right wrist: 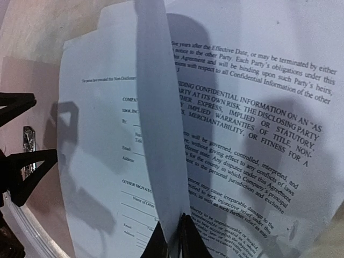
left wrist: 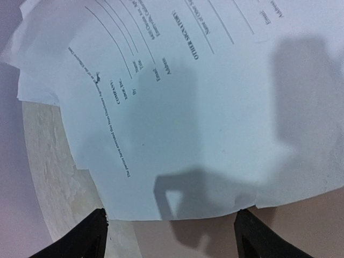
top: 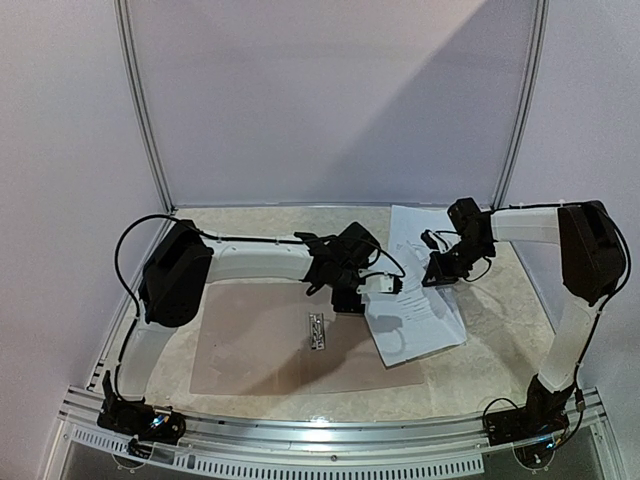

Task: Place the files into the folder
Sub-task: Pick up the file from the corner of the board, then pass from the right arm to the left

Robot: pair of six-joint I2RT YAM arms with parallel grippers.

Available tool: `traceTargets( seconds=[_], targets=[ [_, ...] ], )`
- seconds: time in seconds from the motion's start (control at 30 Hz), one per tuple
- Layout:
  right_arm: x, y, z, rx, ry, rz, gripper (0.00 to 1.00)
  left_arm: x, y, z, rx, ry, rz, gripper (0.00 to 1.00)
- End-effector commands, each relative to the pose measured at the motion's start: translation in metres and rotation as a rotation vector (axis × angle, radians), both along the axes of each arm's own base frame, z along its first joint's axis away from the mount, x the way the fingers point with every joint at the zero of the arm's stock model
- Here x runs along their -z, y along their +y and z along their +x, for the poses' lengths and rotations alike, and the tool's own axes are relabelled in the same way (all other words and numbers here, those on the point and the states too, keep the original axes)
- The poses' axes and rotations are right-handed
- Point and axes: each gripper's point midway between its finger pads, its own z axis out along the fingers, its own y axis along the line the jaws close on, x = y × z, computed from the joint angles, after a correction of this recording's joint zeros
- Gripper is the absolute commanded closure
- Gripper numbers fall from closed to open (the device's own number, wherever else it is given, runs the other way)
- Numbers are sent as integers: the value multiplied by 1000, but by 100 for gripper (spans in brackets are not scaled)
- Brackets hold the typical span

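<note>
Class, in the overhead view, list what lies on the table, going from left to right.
Left leaf of the flat tan-brown cardboard folder → small metal clip on its spine → white printed paper sheets, overlapping the folder's right edge.

A tan folder [top: 255, 345] lies open and flat on the near middle of the pale table [top: 490, 335], with a small metal clip [top: 316, 331] on its spine. White printed papers [top: 425, 315] lie loosely stacked to its right, their near left corner overlapping the folder's right leaf. The left gripper [top: 349, 298] hangs above the folder's far edge, just left of the papers. The right gripper [top: 438, 272] is over the papers' middle.
</note>
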Motion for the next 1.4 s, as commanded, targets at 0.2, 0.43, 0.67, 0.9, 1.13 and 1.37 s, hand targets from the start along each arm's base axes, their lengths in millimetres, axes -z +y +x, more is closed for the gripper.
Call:
traceTargets(
  seconds=[0.2,0.43,0.67,0.9,1.13,1.37],
  targets=[
    [15,7,-4,18,69,55,88,4,-7,3,6,-36,-2,17],
    [23,-18,6,91,31,-96,82,-7,-7,3,12,-43,-4,17],
    [17,-10,10,75,26,-59,100,-30,-1,0,21,-42,-12,17],
    [-67,7,36,1,-127,4,100,-129,36,9,-43,24,-151,13],
    [-199,72,-13,-292,-460,142,100,-278,134,6,-123,84,-486,3],
    [-299,133,-110,-669,-798,434,100,-358,198,-37,-38,-19,-578,0]
  ],
)
